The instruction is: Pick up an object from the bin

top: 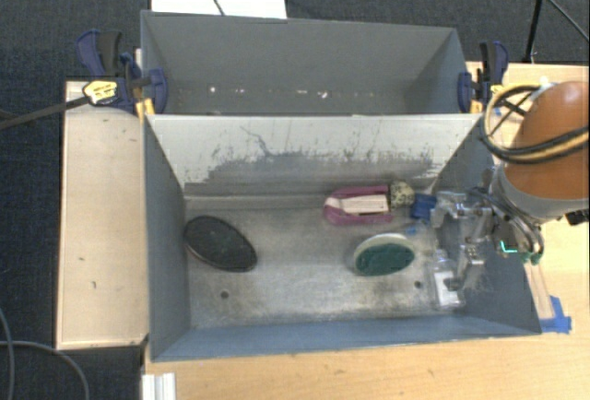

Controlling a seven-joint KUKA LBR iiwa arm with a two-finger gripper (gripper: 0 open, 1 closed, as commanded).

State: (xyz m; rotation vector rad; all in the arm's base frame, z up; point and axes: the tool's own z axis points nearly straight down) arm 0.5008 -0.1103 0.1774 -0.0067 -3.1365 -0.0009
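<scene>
Camera view. Grey metal bin [304, 145], floor scuffed and largely bare, five loose things on it, none heaped.

Arm enters from the right. Orange cover [553, 135] sits above the bin's right rim, with black cables [513, 117] looped across it. The gripper [452, 271] is low inside the bin, at the right end of the floor, close to the foot of the right wall. Whether it is open or closed: cannot tell, the metal parts merge with the grey floor behind.

Close by: a round dark green disc [384, 257] with a pale rim, lying flat on the floor just left of the gripper, right of the floor's middle. Whether the two touch cannot be made out.

Along the foot of the back wall, right of centre: a purple-and-pink packet [356, 205] lying on its side. An olive lump [401, 194] lies just beside the packet's right end. A small blue piece [422, 207] is next to that, near the upper part of the gripper's frame.

Left end of the floor: a black oval pad [219, 243], slightly tilted, well apart from everything else and from the gripper.
</scene>
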